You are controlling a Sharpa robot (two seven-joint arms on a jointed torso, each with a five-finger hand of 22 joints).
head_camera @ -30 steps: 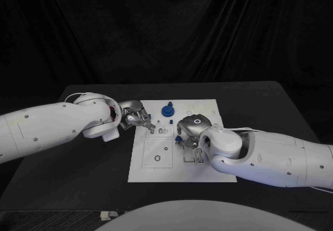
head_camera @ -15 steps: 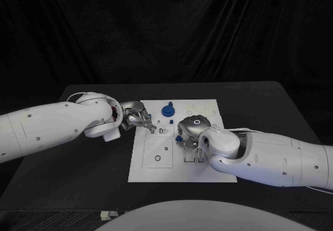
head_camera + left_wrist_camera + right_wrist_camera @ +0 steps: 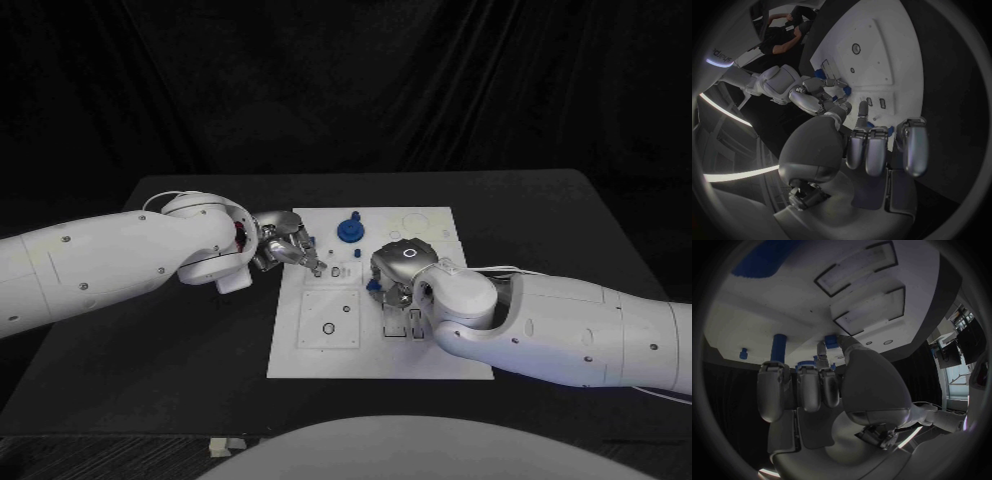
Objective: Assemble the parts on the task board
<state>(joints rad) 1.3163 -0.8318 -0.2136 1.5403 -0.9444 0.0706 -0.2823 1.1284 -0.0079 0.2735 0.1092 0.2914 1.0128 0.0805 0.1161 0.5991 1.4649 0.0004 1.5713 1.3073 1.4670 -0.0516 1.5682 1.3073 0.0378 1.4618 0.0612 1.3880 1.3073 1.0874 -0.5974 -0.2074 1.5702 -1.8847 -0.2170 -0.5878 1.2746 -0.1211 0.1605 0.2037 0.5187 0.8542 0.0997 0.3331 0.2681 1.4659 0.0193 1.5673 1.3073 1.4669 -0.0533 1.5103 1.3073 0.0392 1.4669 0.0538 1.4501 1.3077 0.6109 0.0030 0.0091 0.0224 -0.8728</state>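
Observation:
The white task board (image 3: pixel 325 345) lies mid-table. A tall blue part (image 3: pixel 348 230) stands near its far edge. My left hand (image 3: pixel 289 247) is at the board's left edge, fingers curled (image 3: pixel 873 145), held above the board. Blue slivers (image 3: pixel 891 131) show behind those fingers; whether they are held is unclear. My right hand (image 3: pixel 397 268) hovers over the board's middle with a small blue part (image 3: pixel 831 340) at its fingertips, also seen as a blue speck (image 3: pixel 372 288). A blue peg (image 3: pixel 779 347) stands beside it.
Two black-outlined rectangular recesses (image 3: pixel 870 310) lie on the board past my right hand. A raised square plate with a round hole (image 3: pixel 327 320) occupies the board's left half. Black table (image 3: pixel 173 340) surrounds the board.
My left arm has crept slightly toward the board. The right hand stays where it was, over the board's middle.

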